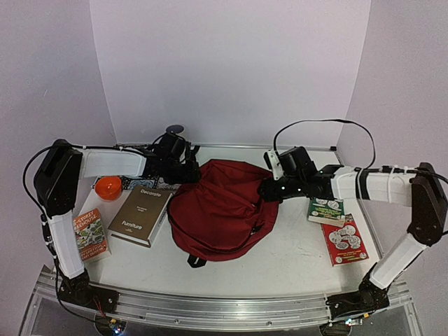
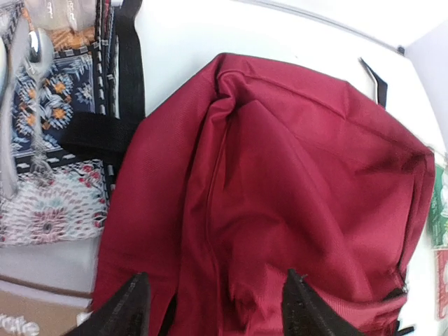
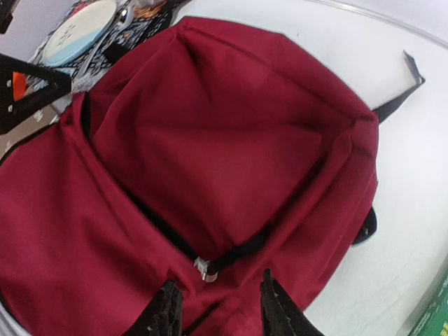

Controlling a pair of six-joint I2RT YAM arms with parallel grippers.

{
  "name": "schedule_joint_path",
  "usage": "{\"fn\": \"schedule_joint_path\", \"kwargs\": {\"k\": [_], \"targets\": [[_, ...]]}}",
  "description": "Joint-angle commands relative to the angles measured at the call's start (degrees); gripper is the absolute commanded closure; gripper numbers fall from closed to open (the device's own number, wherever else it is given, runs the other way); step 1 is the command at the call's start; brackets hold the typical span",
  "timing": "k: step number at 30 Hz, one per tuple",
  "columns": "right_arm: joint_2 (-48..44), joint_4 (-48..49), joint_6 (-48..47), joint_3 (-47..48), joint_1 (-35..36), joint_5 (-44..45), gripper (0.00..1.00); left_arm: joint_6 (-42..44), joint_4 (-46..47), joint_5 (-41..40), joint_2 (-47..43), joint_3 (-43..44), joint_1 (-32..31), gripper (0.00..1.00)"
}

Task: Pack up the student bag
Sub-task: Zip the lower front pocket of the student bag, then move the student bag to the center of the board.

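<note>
Fixed overhead camera looks down on the whole table point(image 1: 294, 248).
Wrist cameras, close and seemingly angled downward, share the student bag point(image 2: 294, 175).

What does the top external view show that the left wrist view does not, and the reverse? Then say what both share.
Only the top external view: both whole arms, the right tool at the bag's right side, and the orange-covered book at the table's near left.
Only the left wrist view: a metal spoon lying on a patterned surface, and the left tool with its fingertips apart above the fabric.
Both: the dark red student bag and the brown book, which the wrist view shows only as a corner.
</note>
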Motion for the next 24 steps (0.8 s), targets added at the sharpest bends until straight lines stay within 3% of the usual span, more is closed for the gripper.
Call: {"fn": "schedule_joint_path", "kwargs": {"k": [1, 9, 24], "targets": [[-5.5, -3.2, 4.8, -5.3, 0.4, -7.7, 0.60, 5.6, 2.2, -7.4, -9.5, -4.1, -5.0, 0.26], [-5.0, -2.0, 8.3, -10.9, 3.5, -11.3, 0.57, 6.0, 2.3, -9.4, -18.5, -14.2, -11.1, 0.12], [1.4, 5.6, 9.2, -13.7, 5.3, -10.9, 0.60, 6.2, 4.7, -10.3, -25.3, -24.4, -23.7, 0.11]]}}
